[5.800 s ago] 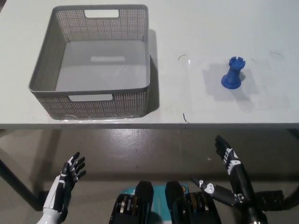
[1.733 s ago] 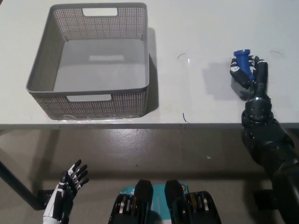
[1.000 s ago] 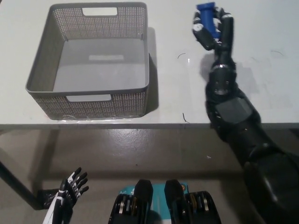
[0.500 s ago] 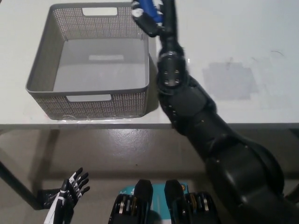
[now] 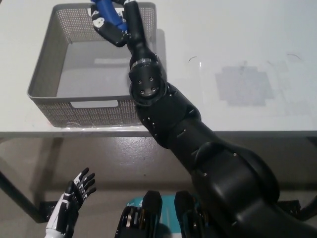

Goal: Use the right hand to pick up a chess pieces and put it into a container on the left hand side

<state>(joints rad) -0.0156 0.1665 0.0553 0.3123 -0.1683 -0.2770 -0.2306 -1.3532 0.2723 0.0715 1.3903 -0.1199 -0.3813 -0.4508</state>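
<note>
— Where is the chess piece (image 5: 107, 11) right now?

— In the black right hand (image 5: 113, 21), which is curled around it over the far part of the grey basket (image 5: 43, 74). Only a patch of blue shows between the fingers (image 5: 115, 33); the rest is hidden, so which way up it sits I cannot tell. It looks to be in the air above the basket floor, not resting on it.

— How would you expect it to handle?

— Light and rigid, I'd judge — a small blue piece, probably moulded plastic, smooth enough to slip in a loose grasp. It is unlikely to break if it drops the short way onto the basket floor, though it could bounce or roll against the mesh wall.

— And the best place to take hold?

— Around the narrower middle of the piece, where the fingers can wrap it and the wider ends stop it sliding out. The present hold seems to be of that kind, though the contact itself is covered.

— The other hand?

— The white left hand (image 5: 74, 195) rests low at the near left, below the table (image 5: 237, 39) edge, fingers spread and holding nothing.
</note>
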